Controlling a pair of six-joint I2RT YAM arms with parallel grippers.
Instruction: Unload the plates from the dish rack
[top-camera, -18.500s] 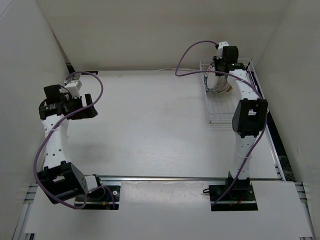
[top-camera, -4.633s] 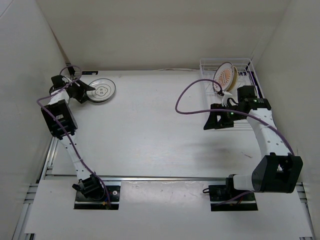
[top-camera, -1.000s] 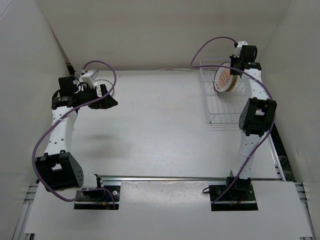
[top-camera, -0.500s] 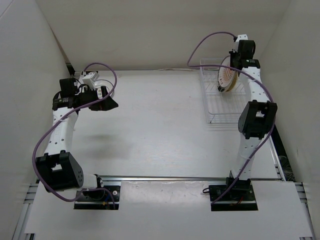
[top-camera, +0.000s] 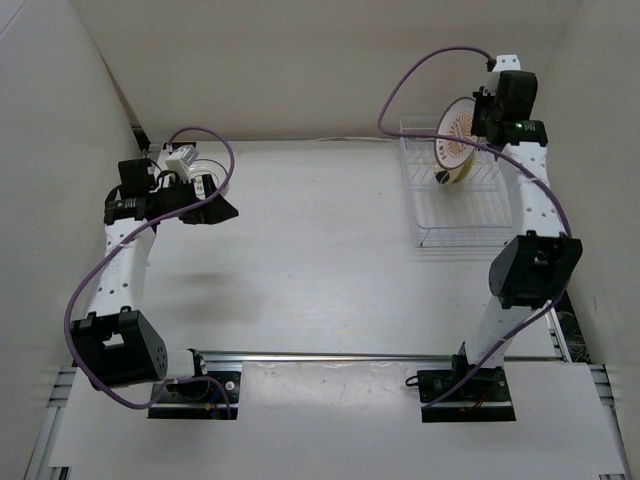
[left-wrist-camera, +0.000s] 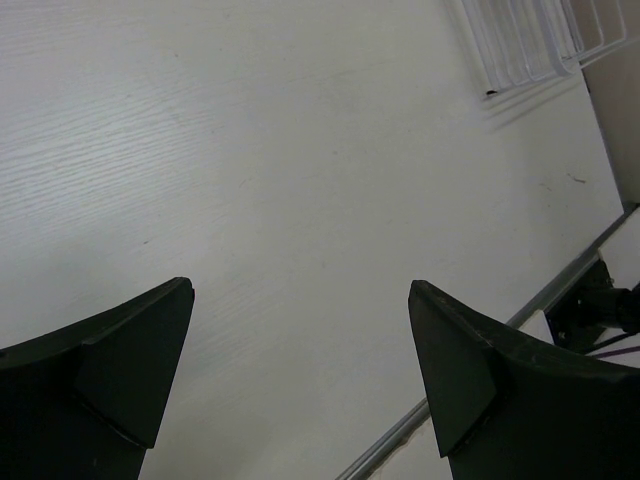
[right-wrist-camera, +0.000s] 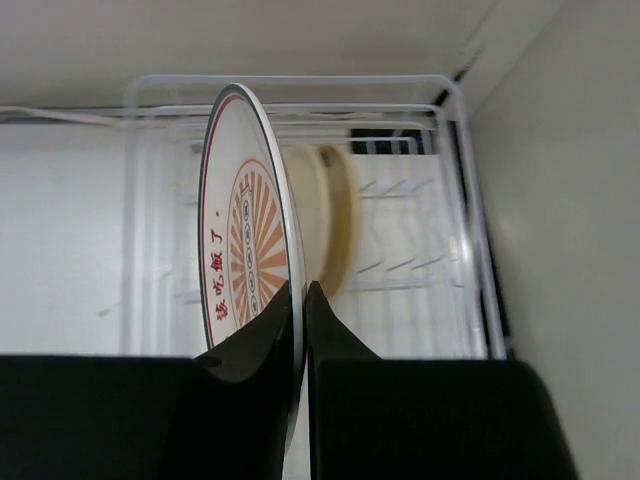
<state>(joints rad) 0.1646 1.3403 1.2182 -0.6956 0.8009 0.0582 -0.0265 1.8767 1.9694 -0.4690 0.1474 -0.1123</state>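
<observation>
My right gripper (top-camera: 480, 125) is shut on the rim of the white plate with the orange sunburst pattern (top-camera: 457, 131) and holds it on edge above the dish rack (top-camera: 432, 215). In the right wrist view the fingers (right-wrist-camera: 270, 320) pinch that plate (right-wrist-camera: 243, 245) with the white wire rack (right-wrist-camera: 462, 215) below. A plain tan-yellow plate (top-camera: 453, 172) stands on edge in the rack, just behind the held one (right-wrist-camera: 333, 225). My left gripper (top-camera: 222, 210) is open and empty above the table at the far left (left-wrist-camera: 300, 300). A plain cream plate stands beside the tan-yellow one.
White walls close in the table on the left, back and right. The rack stands near the right wall (top-camera: 590, 150). A metal rail (top-camera: 350, 355) runs along the near table edge. The rack's corner (left-wrist-camera: 530, 45) shows in the left wrist view.
My right gripper has risen and moved right, lifting the sunburst plate up out of the rack. The left arm has moved sideways and slightly up.
</observation>
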